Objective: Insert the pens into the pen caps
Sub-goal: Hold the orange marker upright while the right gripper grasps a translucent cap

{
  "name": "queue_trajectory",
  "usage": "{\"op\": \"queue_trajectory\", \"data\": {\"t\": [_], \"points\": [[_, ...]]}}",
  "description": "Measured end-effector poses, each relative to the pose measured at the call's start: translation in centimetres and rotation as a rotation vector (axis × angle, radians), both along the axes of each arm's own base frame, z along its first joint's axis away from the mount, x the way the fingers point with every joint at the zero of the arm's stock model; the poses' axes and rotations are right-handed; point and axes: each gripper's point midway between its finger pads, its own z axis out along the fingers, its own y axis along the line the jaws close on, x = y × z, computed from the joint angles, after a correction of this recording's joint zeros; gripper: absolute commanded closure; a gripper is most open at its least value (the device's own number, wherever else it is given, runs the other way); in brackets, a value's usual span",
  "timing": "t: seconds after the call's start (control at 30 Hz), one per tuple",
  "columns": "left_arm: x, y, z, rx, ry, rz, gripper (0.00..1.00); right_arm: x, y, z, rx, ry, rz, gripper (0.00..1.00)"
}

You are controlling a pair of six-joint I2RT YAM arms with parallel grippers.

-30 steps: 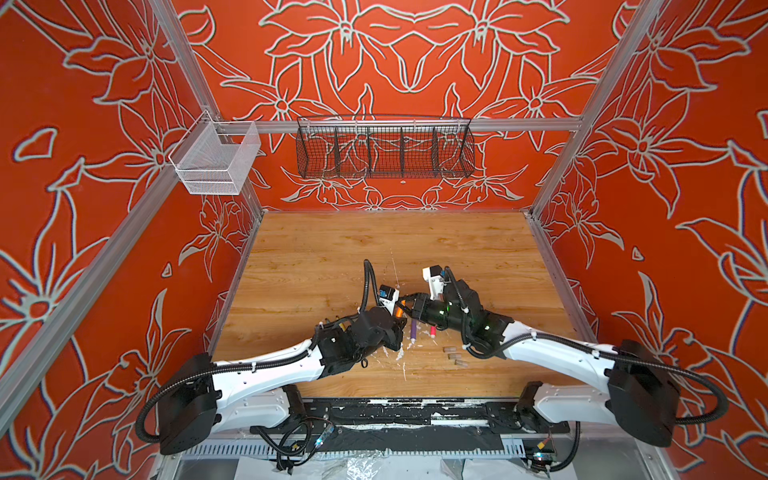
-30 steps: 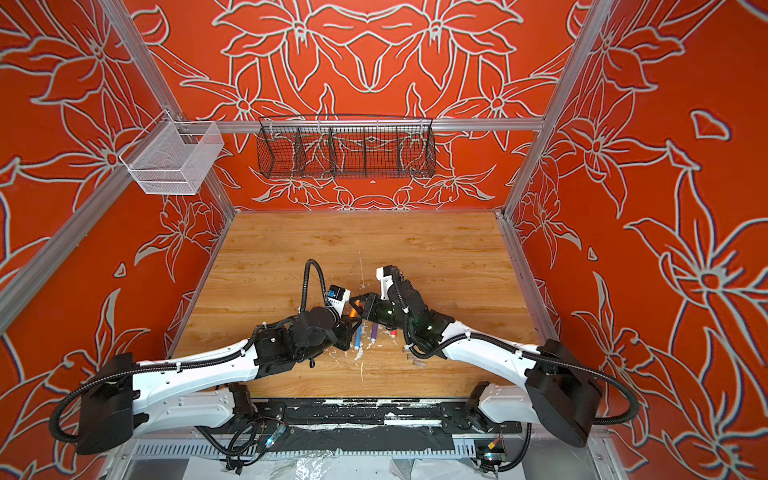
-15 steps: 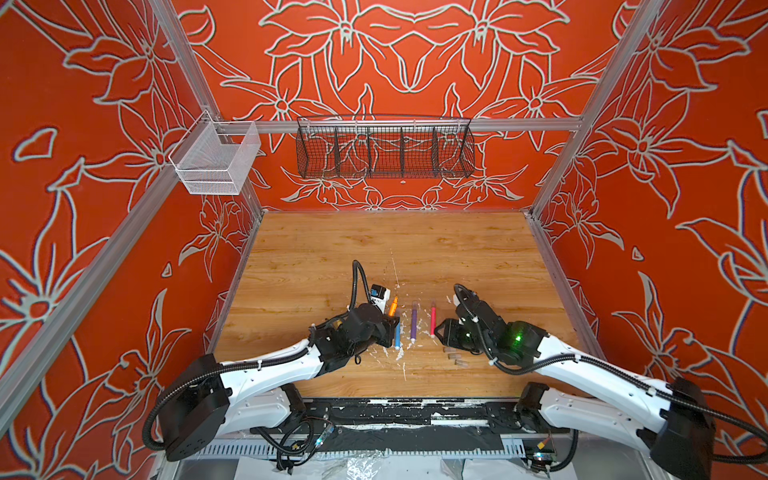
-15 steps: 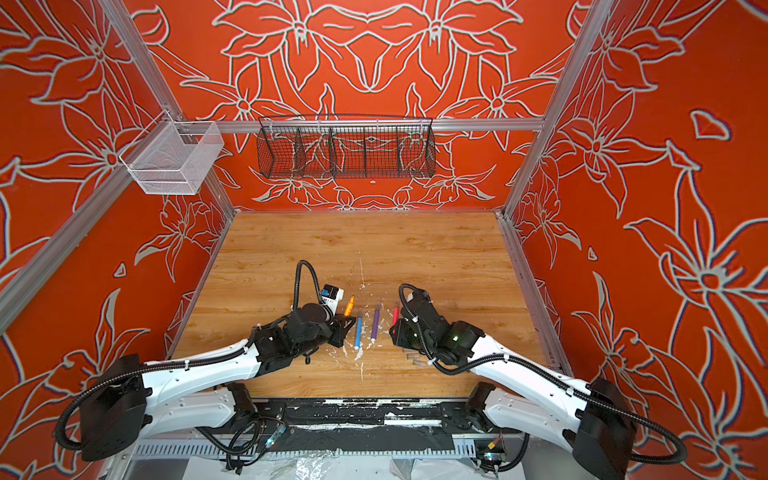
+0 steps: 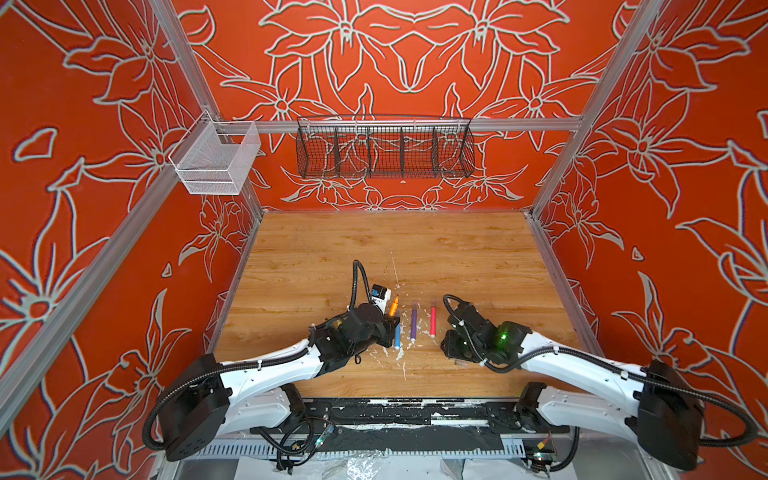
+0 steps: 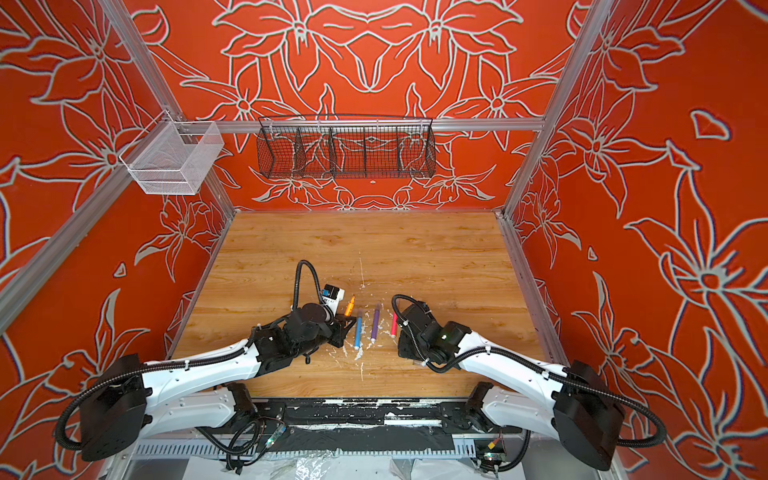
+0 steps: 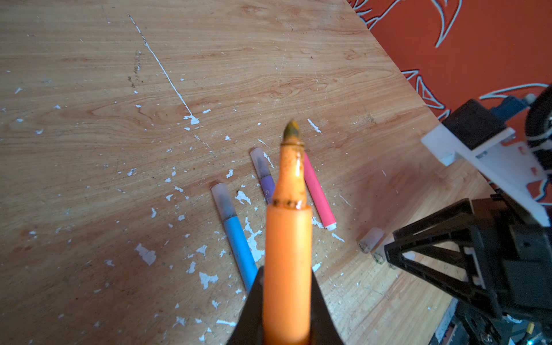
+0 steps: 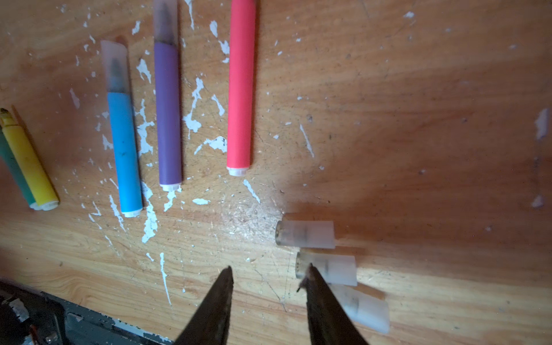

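My left gripper [image 7: 287, 277] is shut on the orange pen [image 7: 288, 233], whose stained bare tip points away from the wrist; it also shows in a top view [image 5: 393, 306]. On the table lie the blue pen [image 8: 124, 149] and the purple pen [image 8: 168, 113], both capped, and the pink pen [image 8: 240, 89], whose far end is cut off. The yellow pen [image 8: 30, 162], uncapped, lies against the green pen [image 8: 12, 167]. Three loose pen caps [image 8: 304, 234] lie side by side. My right gripper [image 8: 268, 270] is open just above the table, one fingertip over the middle cap [image 8: 334, 268], nothing between its jaws.
White paint flecks dot the wooden table [image 5: 374, 249]. A black wire basket [image 5: 384, 151] hangs on the back wall and a white mesh basket [image 5: 216, 160] on the left rail. The black front rail [image 8: 44, 322] runs close to my right gripper.
My right arm has pulled back from the left gripper to the near right, down by the caps, and its jaws have widened. The pink pen now lies uncovered. The left gripper shifted slightly left, keeping the orange pen.
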Motion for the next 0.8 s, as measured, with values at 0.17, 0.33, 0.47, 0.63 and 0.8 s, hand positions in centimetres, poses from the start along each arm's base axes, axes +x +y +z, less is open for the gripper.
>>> {"op": "queue_trajectory", "data": {"t": [0.17,0.33,0.47,0.63,0.8], "points": [[0.0,0.0,0.0,0.000,0.000,0.000,1.00,0.2,-0.4,-0.8,-0.039,0.003,-0.004,0.56],[0.0,0.0,0.0,0.000,0.000,0.001,1.00,0.3,-0.7,-2.0,-0.089,0.024,-0.005,0.56],[0.0,0.0,0.0,0.000,0.000,0.001,1.00,0.5,-0.8,-2.6,-0.113,0.031,-0.005,0.55],[0.0,0.0,0.0,0.001,-0.001,0.001,1.00,0.5,-0.9,-3.4,-0.148,0.048,0.003,0.53],[0.0,0.0,0.0,0.002,-0.001,0.002,1.00,1.3,-0.5,-3.3,-0.169,0.038,0.009,0.54]]}}
